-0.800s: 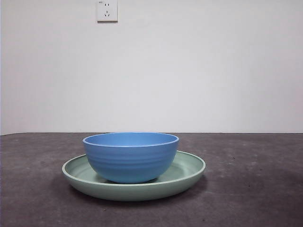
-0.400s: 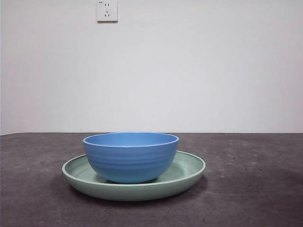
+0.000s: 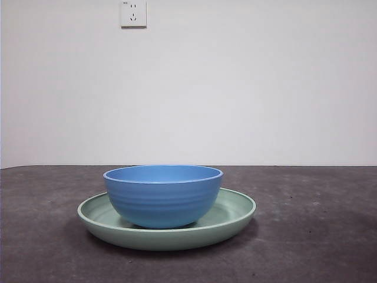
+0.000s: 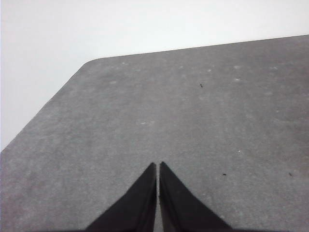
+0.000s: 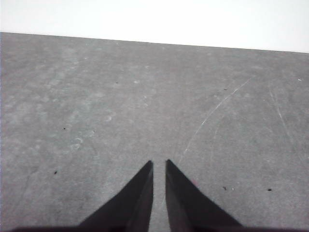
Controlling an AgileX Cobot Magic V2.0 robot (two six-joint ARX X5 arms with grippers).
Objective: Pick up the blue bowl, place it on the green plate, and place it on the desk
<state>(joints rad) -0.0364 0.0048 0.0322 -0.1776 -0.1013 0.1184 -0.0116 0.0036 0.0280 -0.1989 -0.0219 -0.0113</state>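
The left claw (image 4: 158, 166) hangs over bare desk (image 4: 193, 106) with its two jaws pressed together, gripping nothing. The right claw (image 5: 158, 164) also hangs over bare desk, its jaws nearly together with only a thin slit between them, and it too holds nothing. Neither wrist view shows the bowl or the plate, so which arm is nearer cannot be told.

In the front view no arm appears. The blue bowl (image 3: 163, 196) stands upright inside the green plate (image 3: 232, 209), resting on the plate's floor slightly toward 9 o'clock of its centre. The bowl seems empty, though its inside is mostly hidden from this low angle. The plate lies flat on the desk, and a white wall socket (image 3: 133, 13) sits at 12 o'clock, high above both.

Judging by this, the bowl already sits on the plate; nothing more remains to be done.
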